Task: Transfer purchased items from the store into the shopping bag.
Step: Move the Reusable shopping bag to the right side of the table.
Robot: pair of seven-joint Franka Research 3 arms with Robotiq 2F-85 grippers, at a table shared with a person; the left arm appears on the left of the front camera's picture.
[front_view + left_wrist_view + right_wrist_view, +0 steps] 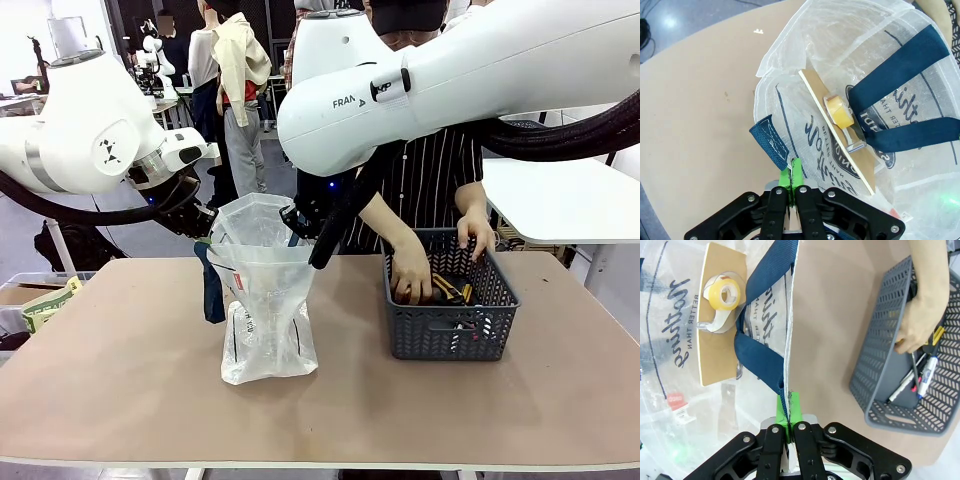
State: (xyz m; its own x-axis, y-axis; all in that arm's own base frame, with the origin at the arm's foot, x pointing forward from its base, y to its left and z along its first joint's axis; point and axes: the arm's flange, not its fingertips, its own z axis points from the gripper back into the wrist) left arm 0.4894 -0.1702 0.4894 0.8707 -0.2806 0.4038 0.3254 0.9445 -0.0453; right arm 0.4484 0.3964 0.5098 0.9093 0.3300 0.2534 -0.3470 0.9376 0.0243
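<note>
The translucent white shopping bag (266, 305) stands on the table with its mouth held open between my two grippers. My left gripper (197, 222) is shut on the bag's left rim (775, 142), next to a dark blue handle tab. My right gripper (300, 226) is shut on the right rim (788, 340), by a blue handle (765, 285). Inside the bag lie two purchased items, a tape roll and a brown notebook or board under it. More items, yellow-and-black ones (455, 290) and pens (922, 377), lie in the dark grey basket (450, 335).
The person stands at the far side with one hand (411, 280) down in the basket and the other (478, 236) on its far rim. The basket sits right of the bag on the brown table (120, 380). A box (45, 300) sits off the table's left edge.
</note>
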